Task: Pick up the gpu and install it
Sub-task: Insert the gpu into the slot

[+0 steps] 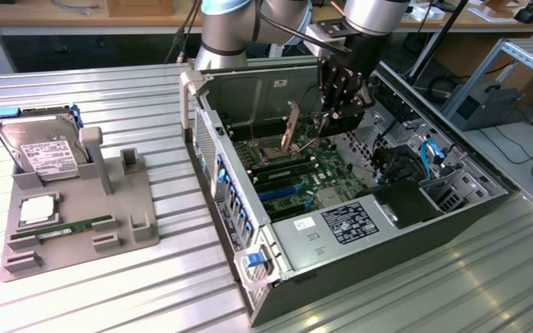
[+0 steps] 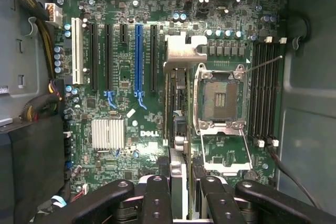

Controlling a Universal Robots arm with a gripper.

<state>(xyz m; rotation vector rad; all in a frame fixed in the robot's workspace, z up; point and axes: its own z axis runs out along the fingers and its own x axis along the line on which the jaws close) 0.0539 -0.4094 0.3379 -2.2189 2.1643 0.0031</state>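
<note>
My gripper (image 1: 336,118) reaches down into the open computer case (image 1: 248,229) and is shut on the gpu (image 1: 294,128). The card hangs upright above the motherboard (image 1: 308,170), and its beige bracket strip points toward the exterior view's left. In the wrist view the gpu (image 2: 176,119) is seen edge-on, a thin dark card with a silvery bracket at its far end. It runs out from between my two black fingers (image 2: 157,198). It hovers over the board between the blue slot (image 2: 138,56) and the bare processor socket (image 2: 220,98), apart from the slots.
A grey parts tray (image 1: 137,229) lies at the exterior view's left. It holds a hard drive (image 1: 39,149), a green memory stick (image 1: 63,227) and a processor chip (image 1: 37,208). Case walls, a black power supply (image 1: 405,205) and cables (image 1: 433,152) hem in the board.
</note>
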